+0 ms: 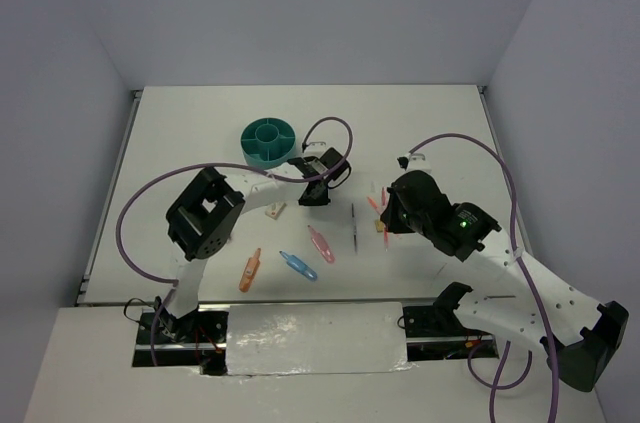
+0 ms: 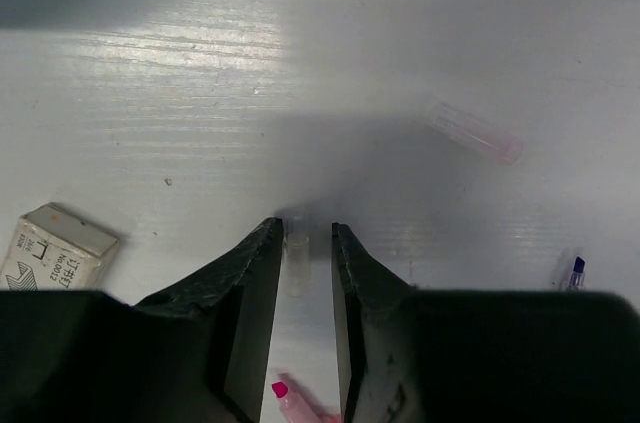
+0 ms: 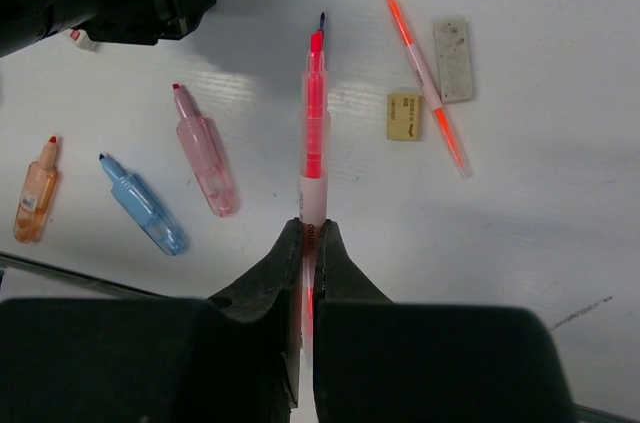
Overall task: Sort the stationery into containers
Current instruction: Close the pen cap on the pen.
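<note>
A: On the table under your left gripper [image 2: 305, 228], a clear pen [image 2: 297, 268] cap lies between the jaws. They stand narrowly apart, not yet pinching. The teal cup [image 1: 270, 140] is nearby.
B: Handling?
A: Probably light, stiff, slick plastic that will likely roll. Pinch squarely across the cap.
B: Right side?
A: Your right gripper [image 3: 310, 228] is clamped on a pink pen [image 3: 314, 133] near its middle. Long overhang, so it may pivot.

White-and-black arms [image 1: 255, 190] (purple cables [image 1: 328, 120])
</note>
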{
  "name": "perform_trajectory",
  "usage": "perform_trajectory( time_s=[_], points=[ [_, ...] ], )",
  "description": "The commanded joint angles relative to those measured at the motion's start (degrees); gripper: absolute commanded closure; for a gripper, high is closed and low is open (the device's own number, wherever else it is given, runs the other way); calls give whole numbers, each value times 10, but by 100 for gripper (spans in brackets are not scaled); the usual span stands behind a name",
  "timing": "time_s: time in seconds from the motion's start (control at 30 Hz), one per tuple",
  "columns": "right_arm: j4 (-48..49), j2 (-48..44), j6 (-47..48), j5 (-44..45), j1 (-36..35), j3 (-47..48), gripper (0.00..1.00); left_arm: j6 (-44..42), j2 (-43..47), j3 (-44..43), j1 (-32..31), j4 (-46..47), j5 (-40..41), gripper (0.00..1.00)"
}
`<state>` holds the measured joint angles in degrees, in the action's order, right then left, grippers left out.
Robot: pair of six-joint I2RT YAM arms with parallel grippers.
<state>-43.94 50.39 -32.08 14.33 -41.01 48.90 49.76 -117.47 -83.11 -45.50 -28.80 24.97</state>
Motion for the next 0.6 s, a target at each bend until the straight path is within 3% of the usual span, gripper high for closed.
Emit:
perform_trajectory(
  time_s=[0.0, 0.23, 0.37, 0.57],
  points=[
    [21, 1, 1, 4, -5, 8, 100, 15, -1, 37, 4, -28, -20, 62],
    [24, 1, 1, -2, -6, 10, 100, 24, 2, 53, 4, -17, -34, 76],
    [38, -1, 5, -20, -6, 3, 100, 26, 7, 54, 4, -15, -44, 100],
    [170, -55, 18, -121, -6, -56, 100, 22, 119, 80, 4, 35, -57, 100]
  ],
)
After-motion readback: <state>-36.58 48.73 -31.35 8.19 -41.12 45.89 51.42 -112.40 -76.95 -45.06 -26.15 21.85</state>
